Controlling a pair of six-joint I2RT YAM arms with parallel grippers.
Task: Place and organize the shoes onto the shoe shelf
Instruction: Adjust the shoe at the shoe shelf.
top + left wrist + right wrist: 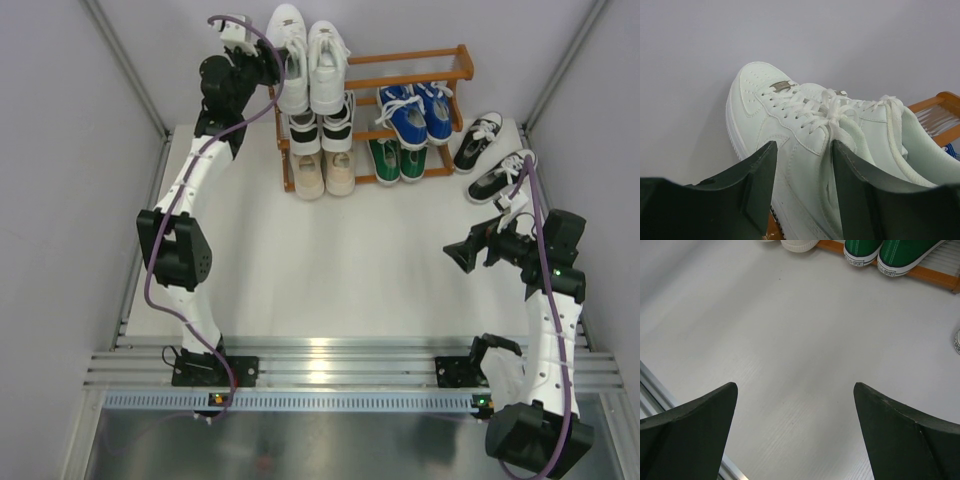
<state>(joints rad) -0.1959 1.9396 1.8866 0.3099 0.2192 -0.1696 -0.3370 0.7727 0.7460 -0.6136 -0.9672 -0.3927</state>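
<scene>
From above, the orange-brown shoe shelf (420, 55) stands at the far side of the white table (330, 270). It holds the all-white sneakers (308, 60) on top, one black pair (320, 125) and the blue pair (418, 110) in the middle, and the beige pair (325, 172) and green pair (398, 158) lowest. A second black pair (490, 158) lies on the table just right of the shelf. The left gripper (265, 65) is beside the white pair. The right gripper (462, 255) hovers over bare table. The left wrist view shows dark fingers (755, 175) partly parted astride the nearer white sneaker's side; contact cannot be judged. The right wrist view shows jaws spread wide above the table, gripping nothing.
</scene>
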